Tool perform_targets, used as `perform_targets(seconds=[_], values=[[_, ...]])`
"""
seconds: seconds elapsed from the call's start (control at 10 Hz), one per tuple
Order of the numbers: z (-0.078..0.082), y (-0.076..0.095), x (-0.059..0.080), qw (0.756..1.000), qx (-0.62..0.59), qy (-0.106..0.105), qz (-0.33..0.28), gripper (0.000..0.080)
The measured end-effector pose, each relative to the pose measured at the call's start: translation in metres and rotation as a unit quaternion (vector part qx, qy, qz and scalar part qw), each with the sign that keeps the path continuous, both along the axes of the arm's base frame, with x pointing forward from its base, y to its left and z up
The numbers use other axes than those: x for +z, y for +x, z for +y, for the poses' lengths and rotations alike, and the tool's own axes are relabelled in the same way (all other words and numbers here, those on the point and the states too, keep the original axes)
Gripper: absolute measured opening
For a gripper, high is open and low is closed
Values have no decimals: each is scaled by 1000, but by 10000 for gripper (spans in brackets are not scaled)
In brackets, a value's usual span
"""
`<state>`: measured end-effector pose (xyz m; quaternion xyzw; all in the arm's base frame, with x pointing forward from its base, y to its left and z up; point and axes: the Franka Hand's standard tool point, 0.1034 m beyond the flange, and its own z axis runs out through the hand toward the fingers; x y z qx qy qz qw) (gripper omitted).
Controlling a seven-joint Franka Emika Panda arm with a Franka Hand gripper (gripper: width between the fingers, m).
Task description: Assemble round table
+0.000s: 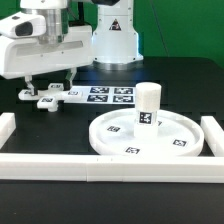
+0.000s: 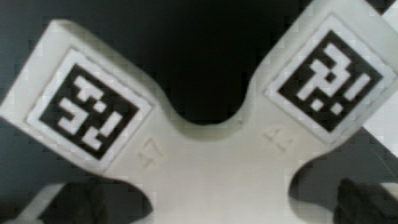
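The small cross-shaped piece (image 1: 46, 98) lies flat on the black table at the exterior view's left. It fills the wrist view (image 2: 196, 150), with two tagged arms spreading away. My gripper (image 1: 47, 88) is lowered over it, open, one finger on each side of its hub (image 2: 214, 200). The dark fingertips (image 2: 80, 200) show at the piece's edges; I cannot tell if they touch it. The large round rimmed disc (image 1: 180, 128) lies at the exterior view's right. The short thick post (image 1: 147, 104) stands upright on the disc's middle.
The marker board (image 1: 106, 96) lies flat just right of the cross-shaped piece. White border rails run along the front (image 1: 100, 164), the left (image 1: 4, 128) and the right (image 1: 211, 133). The robot's base (image 1: 112, 35) stands behind.
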<state>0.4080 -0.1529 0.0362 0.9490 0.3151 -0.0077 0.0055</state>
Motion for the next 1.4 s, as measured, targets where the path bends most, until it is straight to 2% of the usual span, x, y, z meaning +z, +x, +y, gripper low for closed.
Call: perform_targets(seconds=[0.6, 1.4], values=[[1, -2, -5, 1000, 1, 1, 4, 649], [6, 4, 0, 1000, 4, 2, 2, 649]])
